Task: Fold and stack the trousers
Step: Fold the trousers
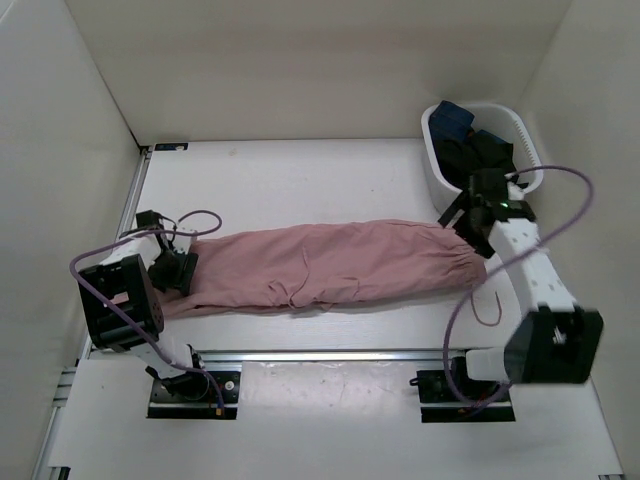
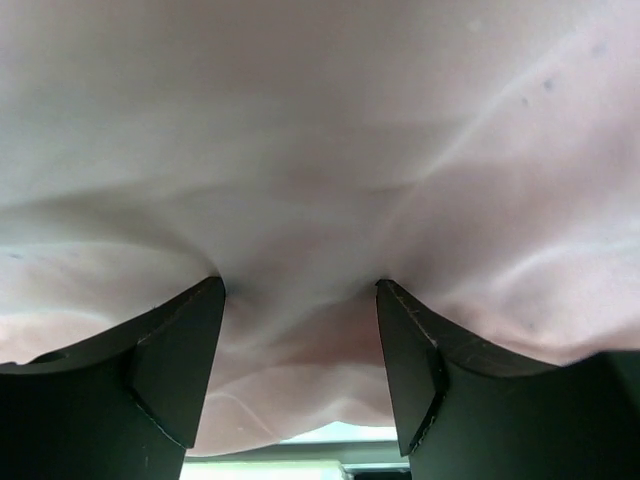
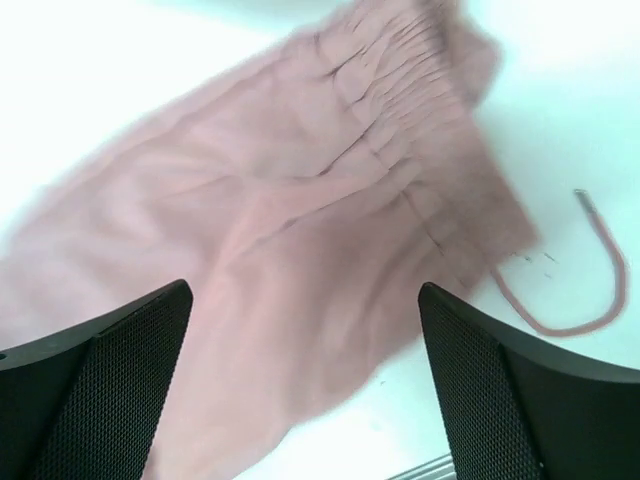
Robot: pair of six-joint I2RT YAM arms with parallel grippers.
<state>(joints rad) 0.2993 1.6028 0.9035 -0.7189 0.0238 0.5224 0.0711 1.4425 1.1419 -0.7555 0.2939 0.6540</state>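
Pink trousers (image 1: 330,265) lie stretched out lengthwise across the table, with the gathered waistband (image 3: 420,90) at the right end. My left gripper (image 1: 180,270) is down on the left end. In the left wrist view it (image 2: 300,285) is open, its fingertips press into the pink cloth (image 2: 320,150), and cloth bulges between the jaws. My right gripper (image 1: 468,215) hovers over the waistband end. In the right wrist view it (image 3: 305,290) is wide open and empty above the cloth.
A white basket (image 1: 523,128) holding dark clothes (image 1: 470,140) stands at the back right, just behind the right gripper. A loose pink drawstring (image 3: 603,228) trails from the waistband onto the table. White walls enclose the table on three sides.
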